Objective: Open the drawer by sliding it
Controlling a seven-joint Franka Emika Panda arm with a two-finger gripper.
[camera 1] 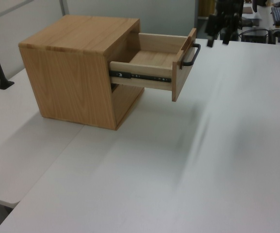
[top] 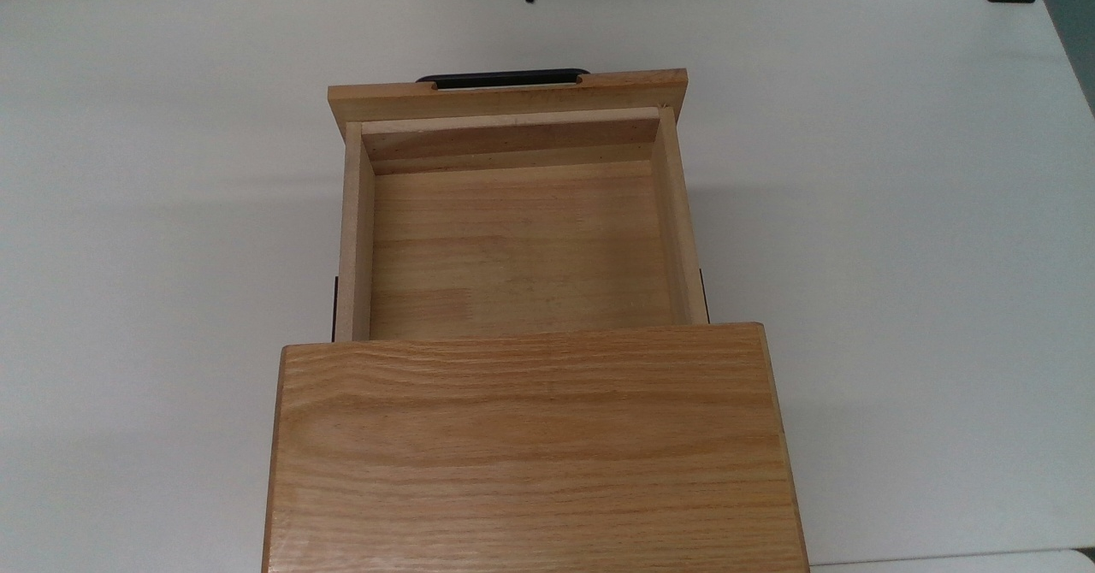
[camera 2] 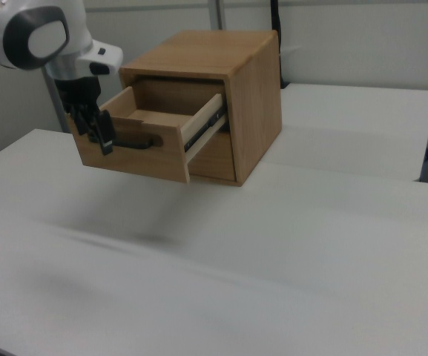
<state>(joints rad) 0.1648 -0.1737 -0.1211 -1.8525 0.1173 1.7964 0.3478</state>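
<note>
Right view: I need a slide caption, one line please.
Wooden drawer pulled out of its cabinet, with the open gripper hanging just in front of the black handle.

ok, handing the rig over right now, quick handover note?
Gripper: open, holding nothing, clear of the black bar handle and backed off towards the top view's upper edge.
Drawer: pulled well out of the oak cabinet on its side rail, inside empty.
Done: the slide-open and the release.
Left: probably nothing on the drawer; just retract the arm. The cabinet sits square on the white table.
</note>
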